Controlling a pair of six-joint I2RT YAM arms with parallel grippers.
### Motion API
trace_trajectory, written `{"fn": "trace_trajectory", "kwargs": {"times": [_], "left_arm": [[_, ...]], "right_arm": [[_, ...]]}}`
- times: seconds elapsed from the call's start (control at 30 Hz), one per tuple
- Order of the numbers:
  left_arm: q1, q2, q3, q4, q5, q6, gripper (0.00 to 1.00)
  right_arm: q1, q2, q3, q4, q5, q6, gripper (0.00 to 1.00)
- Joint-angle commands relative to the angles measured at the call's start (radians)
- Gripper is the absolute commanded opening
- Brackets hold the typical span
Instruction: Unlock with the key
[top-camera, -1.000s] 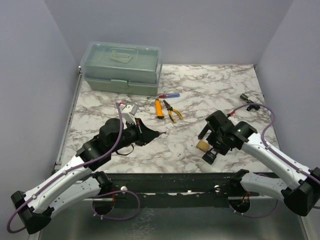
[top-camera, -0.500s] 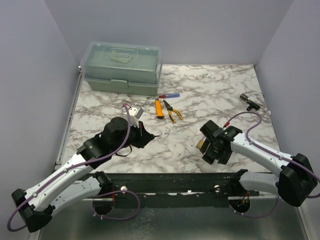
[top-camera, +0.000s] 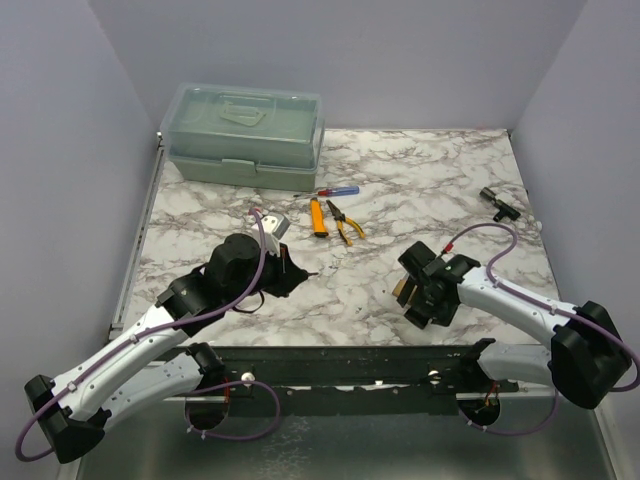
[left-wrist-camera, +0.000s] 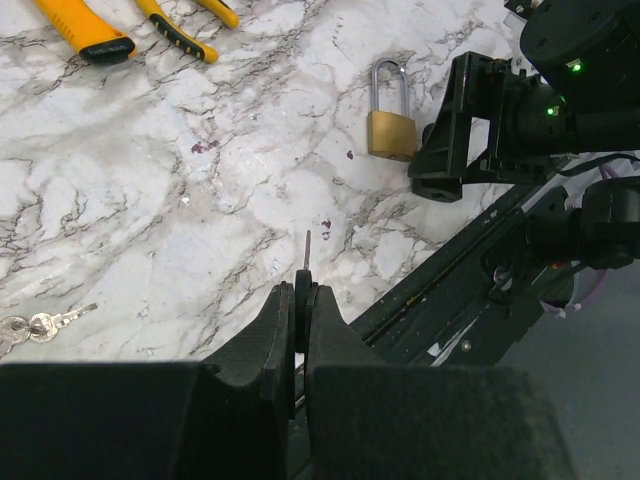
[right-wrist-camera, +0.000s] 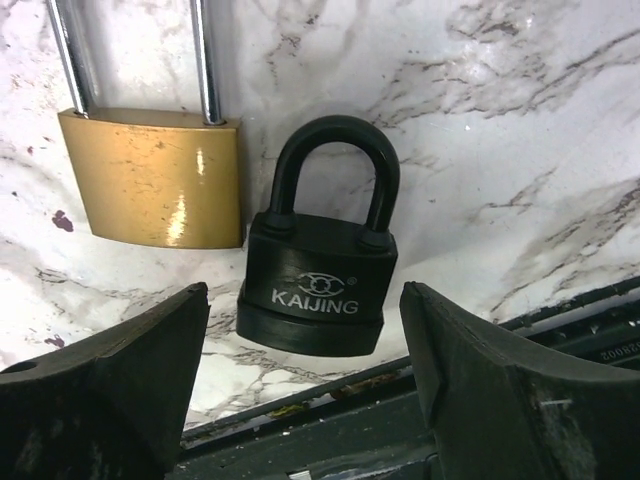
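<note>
Lowered over the matte black padlock (right-wrist-camera: 318, 270), right jaws gape wide — left jaws pinch a thin key (left-wrist-camera: 306, 250).

A black padlock (right-wrist-camera: 318, 275) lies flat with its shackle closed just beside a brass padlock (right-wrist-camera: 152, 178), and the thin key (left-wrist-camera: 307, 250) sits pinched in the left hand (left-wrist-camera: 301, 292).

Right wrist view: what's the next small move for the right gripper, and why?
Probably close the right gripper on the black padlock: its jaws stand open on either side of the lock's body, not yet touching. The brass padlock lies right beside it, so keep centred. The left gripper already pinches a key.
</note>
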Motion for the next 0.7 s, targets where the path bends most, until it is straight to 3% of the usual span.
{"fn": "trace_trajectory", "kwargs": {"times": [0.0, 0.33, 0.67], "left_arm": [[0.006, 0.005, 0.016, -0.012, -0.017, 0.015, 0.00], [0.007, 0.019, 0.018, -0.011, -0.025, 0.017, 0.00], [0.006, 0.019, 0.018, -0.013, -0.027, 0.019, 0.00]], "right_arm": [[-0.021, -0.013, -0.020, 0.042, 0.016, -0.028, 0.83], [-0.053, 0.000, -0.042, 0.026, 0.012, -0.010, 0.66], [-0.055, 0.049, -0.058, 0.055, -0.009, 0.005, 0.63]]}}
